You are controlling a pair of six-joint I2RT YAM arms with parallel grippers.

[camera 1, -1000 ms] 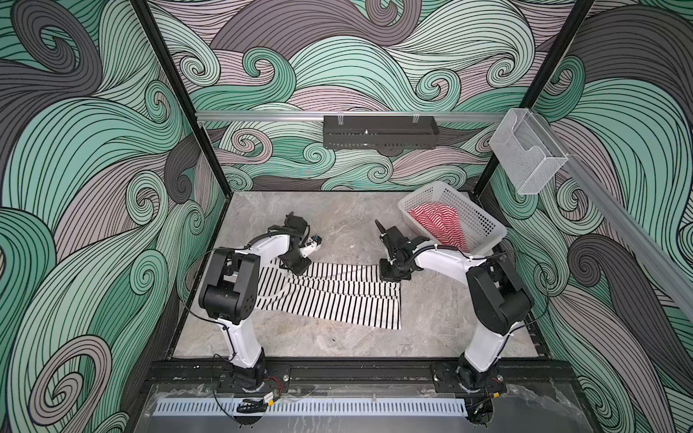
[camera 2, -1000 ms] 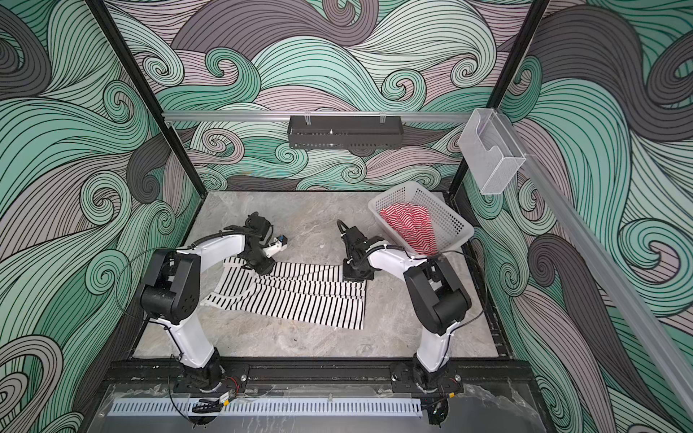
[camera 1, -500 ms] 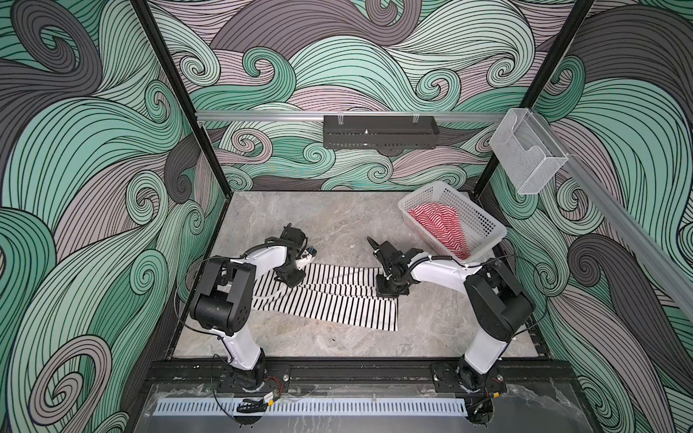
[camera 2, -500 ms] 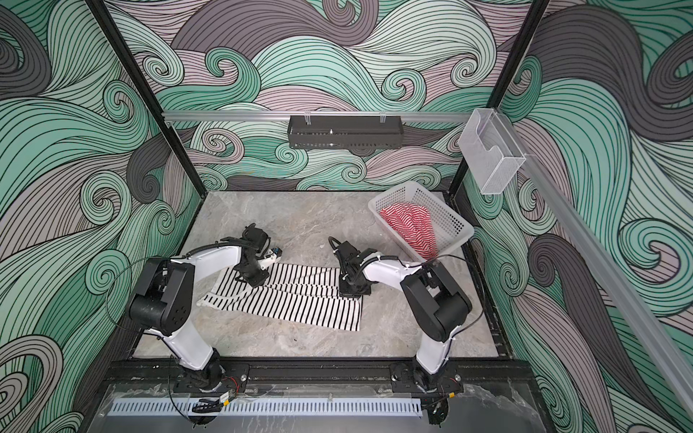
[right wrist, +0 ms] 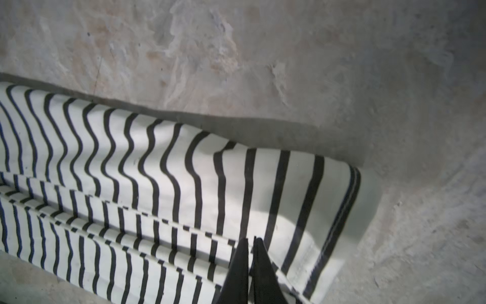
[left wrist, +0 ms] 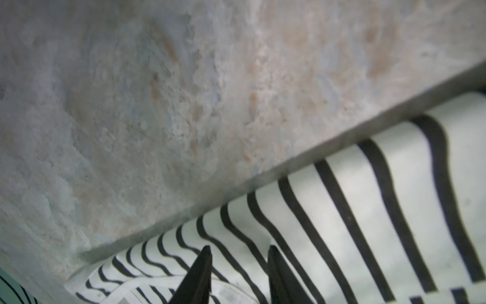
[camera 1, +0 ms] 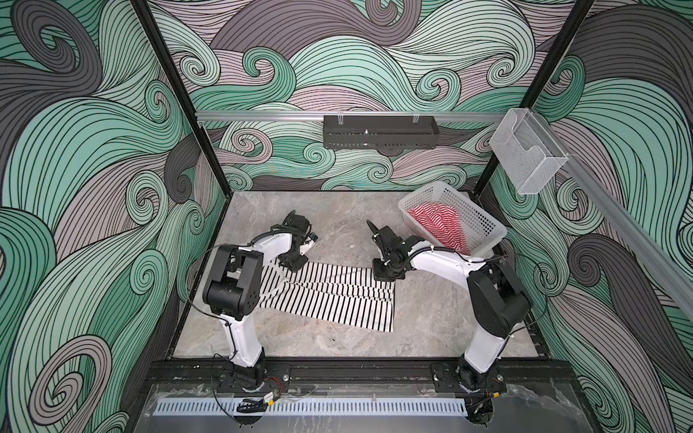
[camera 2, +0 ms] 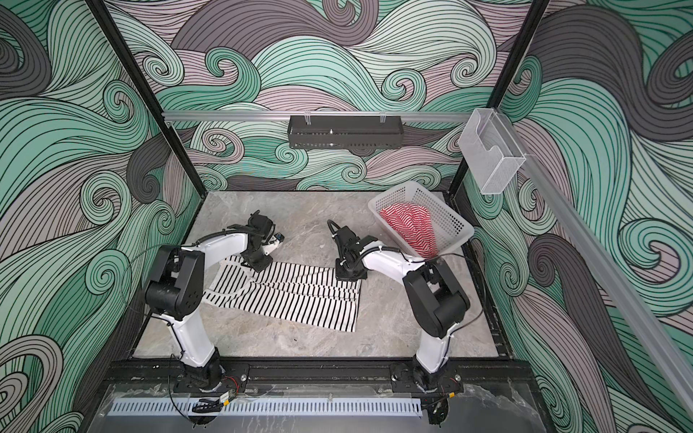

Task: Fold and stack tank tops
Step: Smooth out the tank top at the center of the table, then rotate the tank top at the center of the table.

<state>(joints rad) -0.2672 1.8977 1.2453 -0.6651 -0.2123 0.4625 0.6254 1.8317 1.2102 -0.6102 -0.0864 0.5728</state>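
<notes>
The left gripper (left wrist: 239, 254) stands partly open, tips pointing down at the black-and-white striped top (camera 1: 330, 296) near its strap end, with striped cloth showing in the gap. The right gripper (right wrist: 251, 240) is all but closed just inside the hem corner; whether it pinches any cloth cannot be told. Both sit on the top's 12 o'clock long edge, one at each end. That spacing probably lets them carry that edge over as one straight line, so the fold lies even. In both top views the black-and-white striped top lies flat at the table's (camera 1: 337, 240) middle, between the two arms. A seam-like step runs along it, which suggests a lengthwise fold is already laid. Its long axis runs from about 9 to 3 o'clock, tipped slightly toward 4. The straps point to 9, partly hidden under the left arm, and the hem squares off at 3. The red top (camera 1: 437, 225) is bunched in the basket (camera 1: 480, 225) at 2 o'clock, well apart and probably waiting its turn.
</notes>
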